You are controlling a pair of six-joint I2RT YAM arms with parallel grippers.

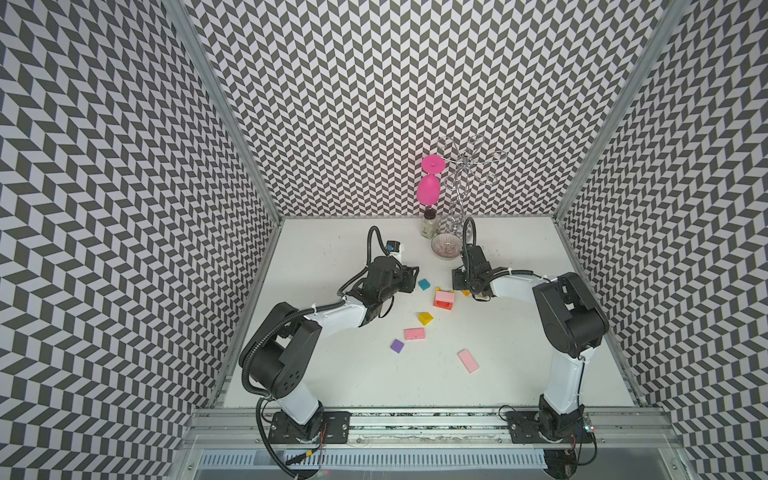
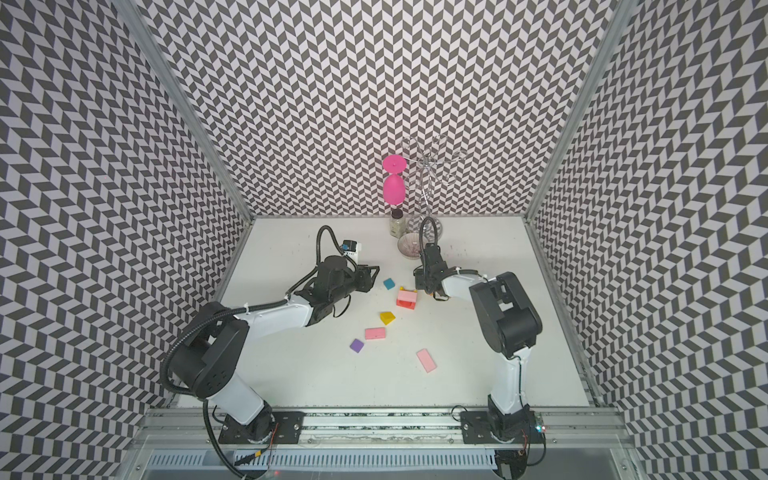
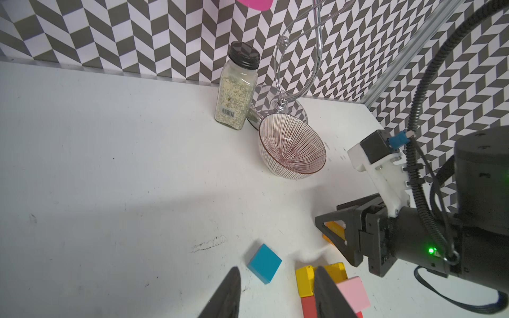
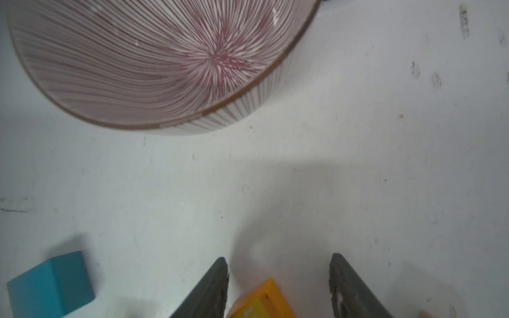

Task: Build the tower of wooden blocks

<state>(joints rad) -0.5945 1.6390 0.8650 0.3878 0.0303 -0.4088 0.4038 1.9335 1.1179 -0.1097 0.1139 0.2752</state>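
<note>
Beside the striped bowl point(image 4: 132, 68): right pincer point(image 4: 278, 257) sits low over the counter point(image 1: 332, 374), jaws apart and straddling the orange block point(image 4: 261, 300). A gap shows along one finger, so it is not gripping yet.
Orange block: lies on the counter near the bowl, on the side facing the arm bases.
Left pincer point(image 3: 277, 268): open and empty, aimed toward the teal block point(image 3: 264, 263), left of the bowl.
Tower start point(image 1: 444, 298): a pink slab on a red piece, just past the orange block from the bowl.
Step, my reading: grasp the orange block.
Doing it well: centre the block between the jaws and close squarely on its flat faces. Lift straight up to avoid nudging the stack or the bowl.
</note>
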